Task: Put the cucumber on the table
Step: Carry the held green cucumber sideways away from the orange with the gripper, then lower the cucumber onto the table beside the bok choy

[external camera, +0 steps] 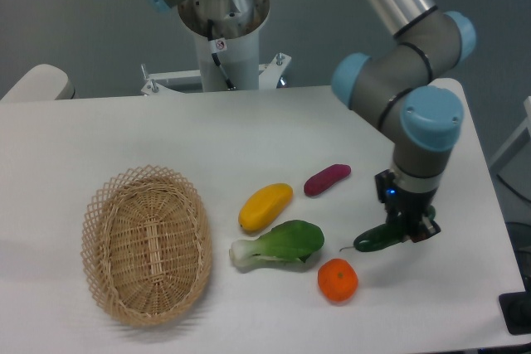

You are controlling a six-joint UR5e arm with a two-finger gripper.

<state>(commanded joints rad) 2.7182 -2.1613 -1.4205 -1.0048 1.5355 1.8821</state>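
The cucumber [375, 239], dark green and glossy with a thin stem tip pointing left, hangs nearly level well above the white table [249, 130] at the right. My gripper [404, 230] comes down from above and is shut on the cucumber's right end. The fingertips are mostly hidden behind the wrist and the cucumber. The cucumber does not touch the tabletop.
An orange [338, 279] lies just left and in front of the cucumber. A bok choy [278, 244], a yellow mango [265, 206] and a purple sweet potato [327, 179] lie mid-table. A wicker basket [146, 240] stands at the left. The table's right edge is close.
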